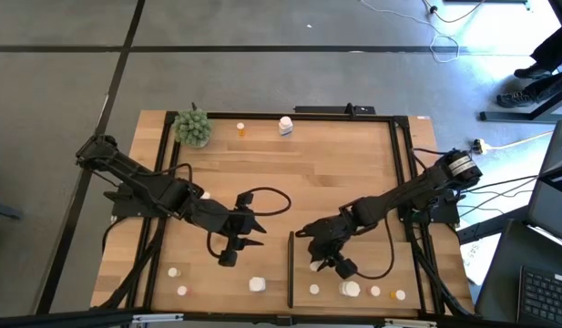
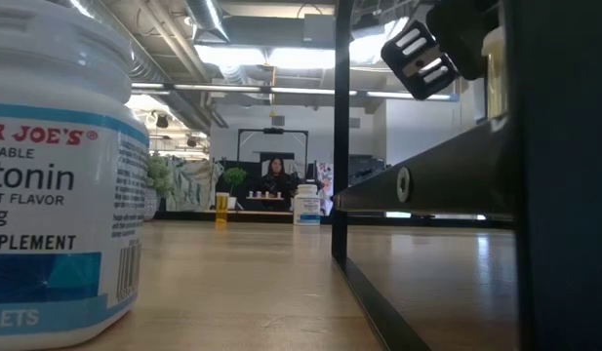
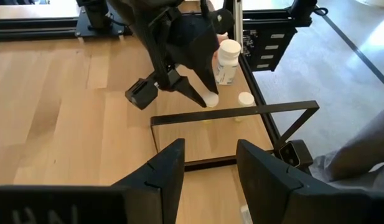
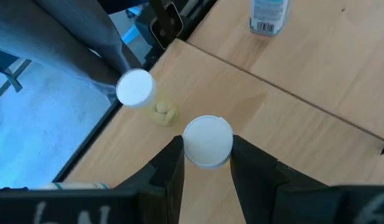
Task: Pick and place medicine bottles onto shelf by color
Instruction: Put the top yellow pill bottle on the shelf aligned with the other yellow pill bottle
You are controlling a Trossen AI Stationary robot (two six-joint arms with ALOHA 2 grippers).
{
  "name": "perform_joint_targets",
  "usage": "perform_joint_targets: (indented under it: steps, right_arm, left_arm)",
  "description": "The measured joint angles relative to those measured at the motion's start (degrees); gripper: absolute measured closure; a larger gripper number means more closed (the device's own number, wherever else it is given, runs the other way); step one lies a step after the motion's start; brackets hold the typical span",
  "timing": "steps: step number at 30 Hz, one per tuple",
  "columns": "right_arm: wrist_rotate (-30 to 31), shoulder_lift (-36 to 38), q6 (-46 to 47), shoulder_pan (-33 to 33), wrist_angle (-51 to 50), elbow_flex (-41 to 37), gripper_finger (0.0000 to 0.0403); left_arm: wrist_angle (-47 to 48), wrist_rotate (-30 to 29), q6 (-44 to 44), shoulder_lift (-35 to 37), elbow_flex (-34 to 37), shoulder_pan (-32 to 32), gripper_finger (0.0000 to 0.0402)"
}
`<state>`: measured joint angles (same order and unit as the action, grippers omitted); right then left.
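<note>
My right gripper (image 1: 315,264) is over the shelf (image 1: 367,273), just right of its black strip (image 1: 291,273), shut on a small white bottle (image 4: 207,142). My left gripper (image 1: 240,248) hovers left of the strip, open, with nothing between its fingers (image 3: 170,168). On the shelf near the front edge stand a chunky white bottle (image 1: 351,289), a white-capped yellowish bottle (image 4: 135,87) and others. Small white bottles (image 1: 174,271) and a chunkier one (image 1: 256,284) stand on the table at the front left. An orange bottle (image 1: 240,129) and a white one (image 1: 285,125) stand at the far edge. My right gripper pinches the small white bottle between its two fingers at the sides of its cap (image 4: 187,146). The fingers slant down from the table's far right. The bottle stands upright below them, cap up; whether its base rests on the shelf, I cannot tell.
A green spiky plant ball (image 1: 193,128) sits at the far left. A large white bottle with a blue label (image 2: 57,166) stands right in front of the low camera. Black frame rails (image 1: 401,182) run along the table's sides. A person (image 2: 276,175) shows far back in the room.
</note>
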<state>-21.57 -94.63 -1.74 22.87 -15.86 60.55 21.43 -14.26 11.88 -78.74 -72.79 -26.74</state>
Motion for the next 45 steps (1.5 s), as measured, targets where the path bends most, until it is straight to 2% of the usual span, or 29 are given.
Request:
perform_joint_targets:
  steps: [17,33,40,45]
  right_arm:
    - [0.7,-1.7,1.5,0.3,1.0,0.0,0.0282]
    - [1.2,-1.9,1.5,0.3,0.8,-0.1,0.0218]
    - [-5.0,-1.5,6.4,-0.2,0.6,-0.1,0.0216]
    - [-5.0,-1.3,8.8,-1.0,0.5,-0.1,0.0215]
  left_arm:
    - [0.0,0.0,0.0,0.0,0.0,0.0,0.0262]
    - [0.0,0.0,0.0,0.0,0.0,0.0,0.0262]
    - [0.8,0.0,0.0,0.0,0.0,0.0,0.0262]
    - [1.0,0.0,0.0,0.0,0.0,0.0,0.0262]
